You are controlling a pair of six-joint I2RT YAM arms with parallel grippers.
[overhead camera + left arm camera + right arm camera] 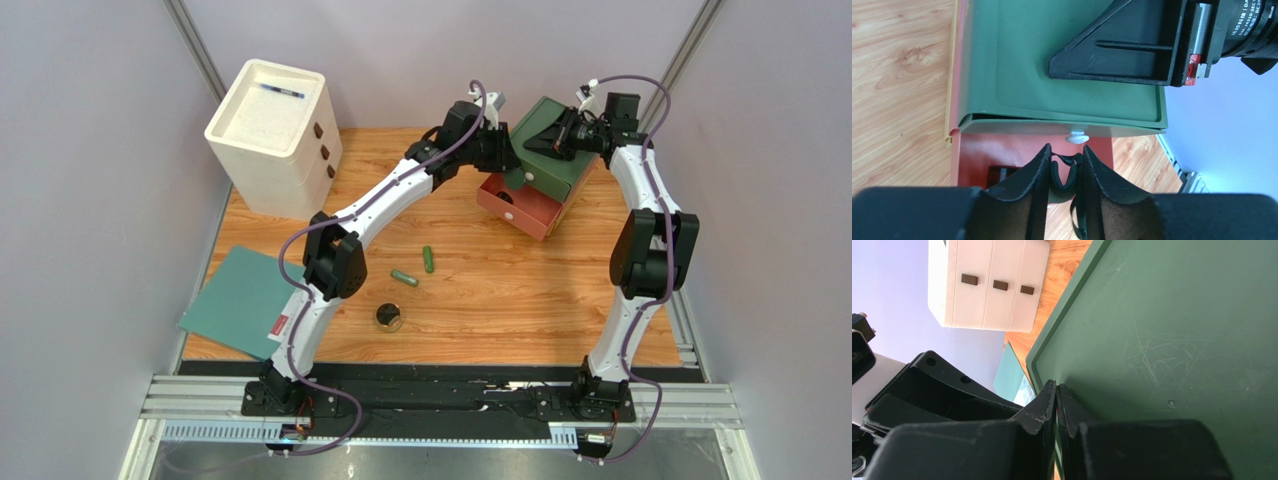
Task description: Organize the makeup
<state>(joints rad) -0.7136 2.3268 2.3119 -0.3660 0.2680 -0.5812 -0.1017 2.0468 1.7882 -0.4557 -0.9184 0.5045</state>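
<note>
Two green tubes (428, 259) (404, 277) and a dark round jar (389, 317) lie on the wooden table. A green drawer box (556, 172) (1012, 60) (1177, 340) stands at the back right, its salmon-red drawer (520, 208) (1002, 147) pulled open. A black item (999, 175) lies in that drawer. My left gripper (503, 158) (1066, 147) hangs over the open drawer, below a white knob (1077, 137), nearly shut on a thin black looped thing (1067, 175). My right gripper (557, 140) (1057, 386) is shut and rests on the green box's top.
A white three-drawer unit (270, 135) (987, 285) stands at the back left with a thin blue pen (283, 91) on top. A teal folder (240, 300) lies at the table's left edge. Grey walls enclose the table.
</note>
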